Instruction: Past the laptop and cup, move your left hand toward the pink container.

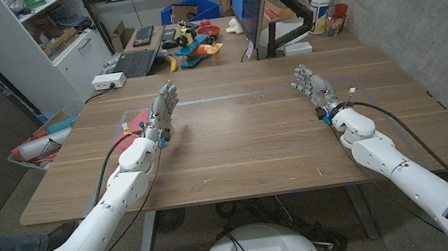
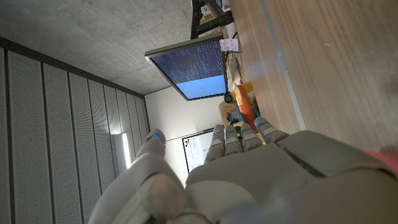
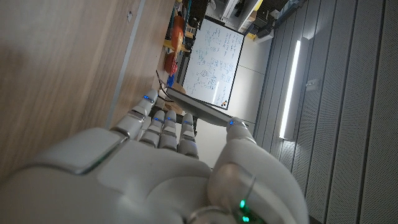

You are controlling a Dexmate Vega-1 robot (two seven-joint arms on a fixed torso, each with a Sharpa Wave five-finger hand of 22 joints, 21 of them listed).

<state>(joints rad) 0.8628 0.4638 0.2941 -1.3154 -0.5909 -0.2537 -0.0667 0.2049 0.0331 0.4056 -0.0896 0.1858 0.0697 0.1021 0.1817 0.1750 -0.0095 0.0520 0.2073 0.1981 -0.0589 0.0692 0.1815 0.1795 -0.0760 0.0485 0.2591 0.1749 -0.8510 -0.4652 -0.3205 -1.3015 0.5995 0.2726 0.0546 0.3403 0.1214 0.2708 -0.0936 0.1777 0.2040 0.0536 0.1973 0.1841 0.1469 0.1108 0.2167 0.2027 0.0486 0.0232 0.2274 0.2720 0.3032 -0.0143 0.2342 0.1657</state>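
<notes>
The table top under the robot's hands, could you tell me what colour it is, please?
The table top is brown, with a wood grain; the head view shows it best.

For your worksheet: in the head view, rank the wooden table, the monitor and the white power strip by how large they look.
1. wooden table
2. monitor
3. white power strip
The monitor stands farther away, so its true size is unsure.

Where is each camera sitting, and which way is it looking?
Head view: sits on the robot's head, looks down over the wooden table; both arms show, with the left hand and the right hand standing open.
Left wrist view: sits on the left wrist, looks along the palm of the left hand toward a monitor.
Right wrist view: sits on the right wrist, looks along the palm of the right hand toward a whiteboard.
Shared: all three views show the wooden table; the head and left wrist views share the monitor.
</notes>
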